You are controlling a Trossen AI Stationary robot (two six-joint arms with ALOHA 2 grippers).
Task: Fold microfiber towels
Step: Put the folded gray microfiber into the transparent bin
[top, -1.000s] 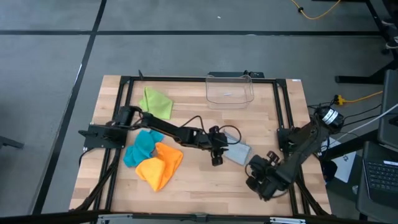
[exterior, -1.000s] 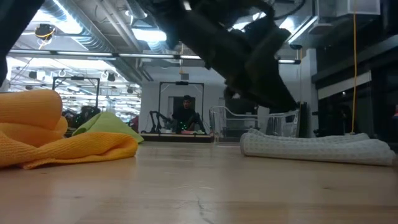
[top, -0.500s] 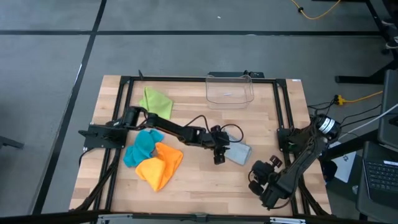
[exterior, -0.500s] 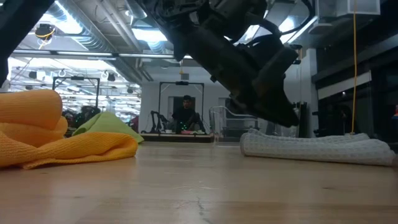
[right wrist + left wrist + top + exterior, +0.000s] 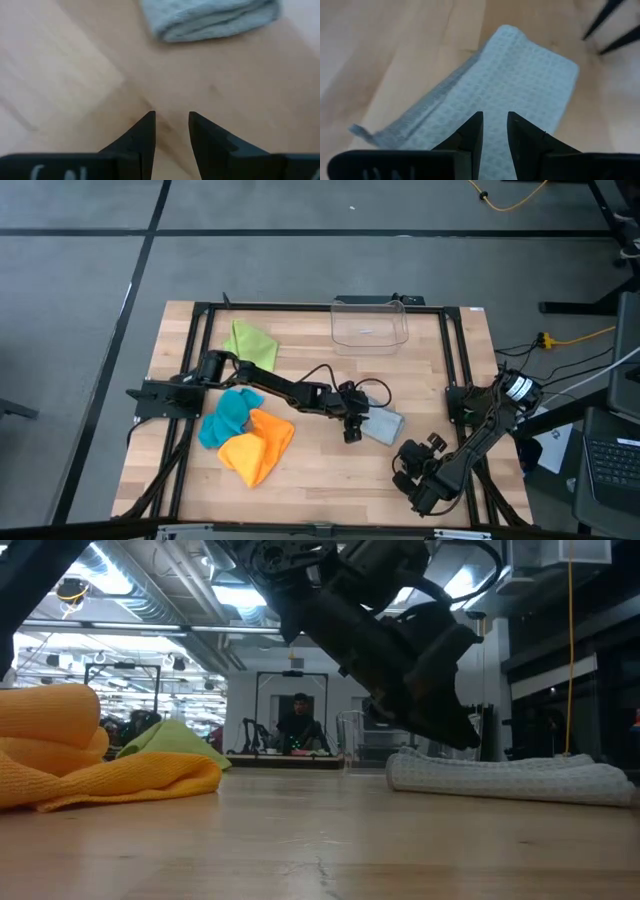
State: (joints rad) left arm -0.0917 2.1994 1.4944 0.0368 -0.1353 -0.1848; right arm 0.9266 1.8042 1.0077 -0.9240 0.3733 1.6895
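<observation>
- Table (image 5: pixel 320 480): light wood top with a dark frame around its edges; it carries four towels and a bin.
- Grey towel (image 5: pixel 384 425): folded into a small flat pad, lying on the table right of centre. In the low view (image 5: pixel 510 778) it shows as a low folded roll; its waffle weave shows in the left wrist view (image 5: pixel 520 85).
- Left hand (image 5: pixel 349 430): reached out over the middle of the table, above the grey towel's near-left edge. Its fingers (image 5: pixel 470 137) stand a narrow gap apart with nothing between them; the towel lies below them, not gripped.
- Right hand (image 5: pixel 418 478): low over bare wood near the front right corner, apart from the grey towel, which lies ahead of it (image 5: pixel 210 17). Its fingers (image 5: pixel 142 137) are slightly parted and hold nothing.
- Orange towel (image 5: pixel 258 442): bunched in a loose heap at front left, touching the teal one.
- Teal towel (image 5: pixel 226 418): crumpled, just left of the orange heap, partly under the left arm.
- Green towel (image 5: pixel 250 344): lying loosely flat towards the back left, apart from the others.
- Clear plastic bin (image 5: pixel 370 325): at the back edge, centre right, with nothing visible inside.
- Person (image 5: pixel 300 720): seen far off in the room beyond the table, low view only.
</observation>
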